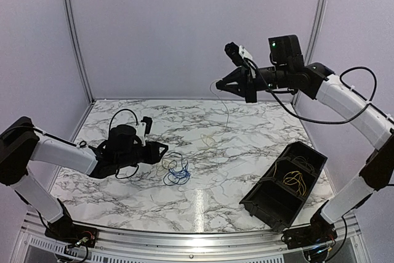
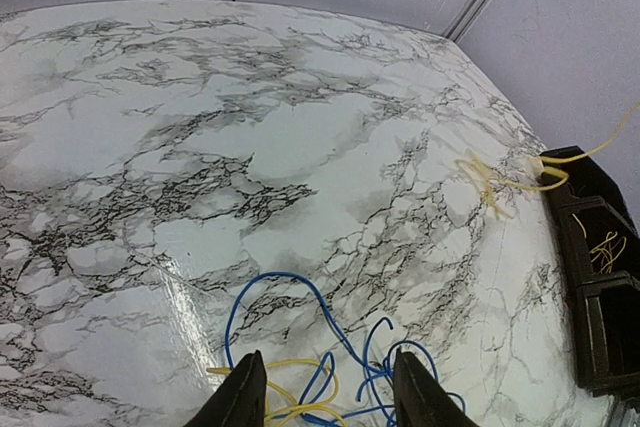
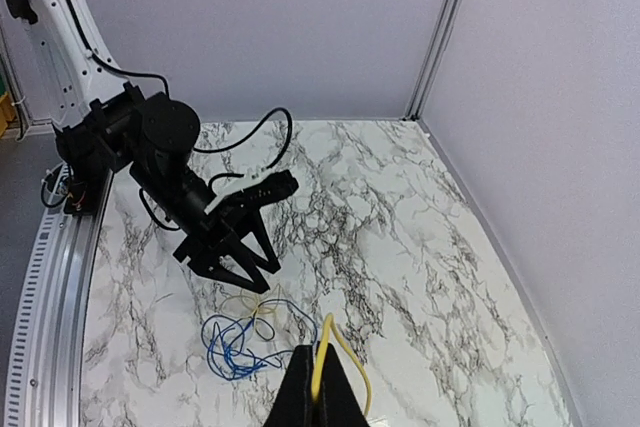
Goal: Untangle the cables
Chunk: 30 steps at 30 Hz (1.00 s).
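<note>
- Left claw (image 1: pixel 164 149): fingers spread, gripping nothing. It sits low over the marble surface (image 1: pixel 123 192), right at the edge of the blue cables.
- Blue cables (image 1: pixel 177 175): a loose knot lying on the surface left of centre, with a few yellow strands mixed in. In the left wrist view these strands lie just beneath and between the open fingers.
- Yellow cable (image 3: pixel 322 347): pinched at one end by the right claw, it hangs down toward a small yellow coil mid-surface. It does not run into the blue knot.
- Right claw (image 1: pixel 218 84): pressed together on the yellow cable and raised well above the far side of the surface.
- Black bin (image 1: pixel 265 204): at the near right, tilted, with yellow cables inside.
- Assessment: the step in hand appears to be carrying away a yellow cable already free of blue.
</note>
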Available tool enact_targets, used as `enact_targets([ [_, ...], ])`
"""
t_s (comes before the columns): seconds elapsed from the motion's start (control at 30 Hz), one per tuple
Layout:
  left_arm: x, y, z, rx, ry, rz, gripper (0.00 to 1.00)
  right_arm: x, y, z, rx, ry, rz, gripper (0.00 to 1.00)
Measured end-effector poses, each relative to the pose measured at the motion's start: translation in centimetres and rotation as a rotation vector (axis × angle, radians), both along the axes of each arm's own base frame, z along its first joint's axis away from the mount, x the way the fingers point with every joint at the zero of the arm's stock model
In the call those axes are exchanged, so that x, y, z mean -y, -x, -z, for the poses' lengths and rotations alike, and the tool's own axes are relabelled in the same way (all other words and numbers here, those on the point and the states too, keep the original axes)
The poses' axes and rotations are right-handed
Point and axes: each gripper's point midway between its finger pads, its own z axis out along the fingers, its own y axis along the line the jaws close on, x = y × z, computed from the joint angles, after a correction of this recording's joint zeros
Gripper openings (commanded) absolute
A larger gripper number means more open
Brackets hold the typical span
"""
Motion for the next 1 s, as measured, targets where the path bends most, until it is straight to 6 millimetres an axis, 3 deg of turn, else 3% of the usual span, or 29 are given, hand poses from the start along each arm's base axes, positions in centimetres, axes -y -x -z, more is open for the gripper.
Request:
enact_targets([
  [0.2, 0.1, 0.1, -0.9, 0.004, 0.000, 0.005, 0.46, 2.8, -2.9, 6.2, -0.137, 0.036, 0.085, 0.00],
  [0.37, 1.4, 0.5, -1.5, -0.002, 0.006, 0.041, 0.46, 5.1, -4.6, 7.0, -0.150, 0.008, 0.150, 0.00],
  [0.6, 8.0, 0.5, -2.9, -0.019, 0.065, 0.180, 0.42, 8.5, -6.5, 7.9, -0.127, -0.044, 0.244, 0.00],
  [0.77, 11.6, -0.3, -0.9, -0.118, 0.111, 0.218, 0.39, 10.2, -8.1, 9.4, -0.145, -0.047, 0.303, 0.00],
  [1.0, 14.8, -1.1, 3.5, -0.306, 0.167, 0.203, 0.42, 10.4, -8.0, 10.9, -0.167, -0.050, 0.302, 0.00],
])
